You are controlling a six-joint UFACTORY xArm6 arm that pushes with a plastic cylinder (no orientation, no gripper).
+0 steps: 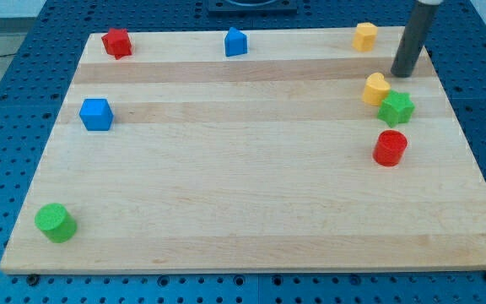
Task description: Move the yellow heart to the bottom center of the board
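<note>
The yellow heart (375,88) lies near the view's right edge of the wooden board (243,211), in its upper part. It touches the green star (396,108) just below and to its right. My tip (403,73) stands on the board just up and right of the yellow heart, a small gap apart from it. The dark rod rises from there to the view's top edge.
A red cylinder (390,148) sits below the green star. A yellow block (364,36), a blue block (236,41) and a red block (117,42) line the top edge. A blue cube (96,114) is at left and a green cylinder (56,222) at bottom left.
</note>
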